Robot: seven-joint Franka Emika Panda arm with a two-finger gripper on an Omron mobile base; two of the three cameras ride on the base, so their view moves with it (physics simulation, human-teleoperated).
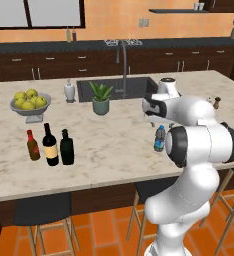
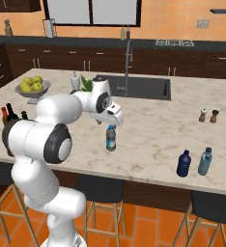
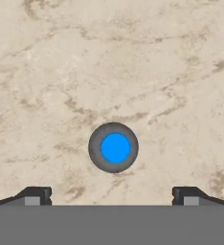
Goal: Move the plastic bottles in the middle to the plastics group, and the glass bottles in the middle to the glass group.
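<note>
— Marble worktop [image 1: 114, 145], kitchen island. Where's the water bottle?

— Water bottle [image 2: 111, 138] upright mid-worktop; blue cap [image 3: 115, 148] seen straight down from the hand.

— End effector?

— End effector [image 3: 112, 198] above the cap, fingers spread wide either side, holding nothing.

— Other bottles?

— Green-black bottle [image 1: 66, 147] just beside the wine bottle [image 1: 50, 145] and sauce bottle [image 1: 33, 145]. Near side: dark blue bottle [image 2: 183, 163] next to a clear bottle [image 2: 205, 161].

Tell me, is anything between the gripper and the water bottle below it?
Nothing: in the hand view the water bottle stands clear under the open gripper, bare counter around it.
</note>
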